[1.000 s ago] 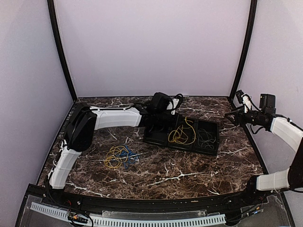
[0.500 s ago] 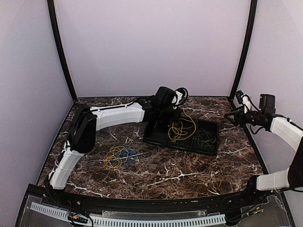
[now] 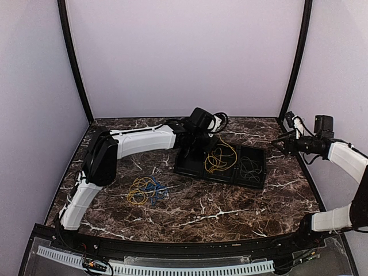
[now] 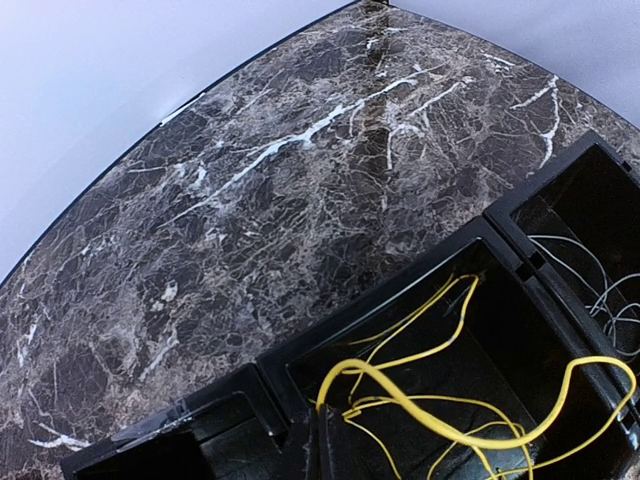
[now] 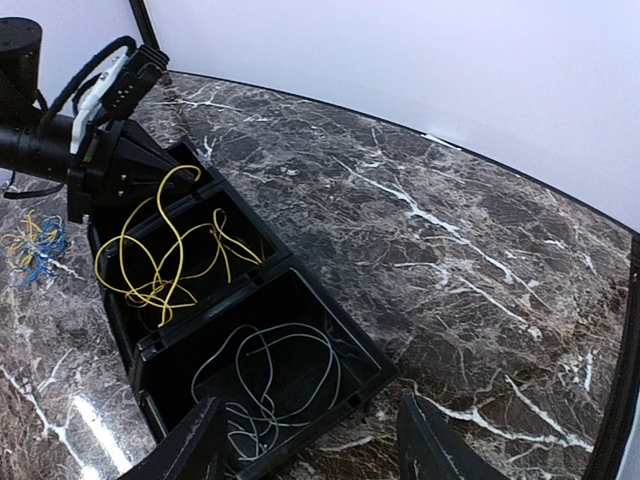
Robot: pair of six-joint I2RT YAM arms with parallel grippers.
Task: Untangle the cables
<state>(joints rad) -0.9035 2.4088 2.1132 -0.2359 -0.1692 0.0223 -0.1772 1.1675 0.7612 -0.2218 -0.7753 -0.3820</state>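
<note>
Top external: left end effector (image 3: 201, 146), pinched shut on yellow cable (image 3: 219, 159), has tugged it up inside tray (image 3: 261, 172); right end effector (image 3: 282, 142) gapes empty; yellow-blue tangle (image 3: 146, 191) still pending.

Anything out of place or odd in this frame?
Only the tangle of yellow and blue cables: it lies on the table outside the black tray, while the yellow cable and grey cable sit in separate compartments.
</note>
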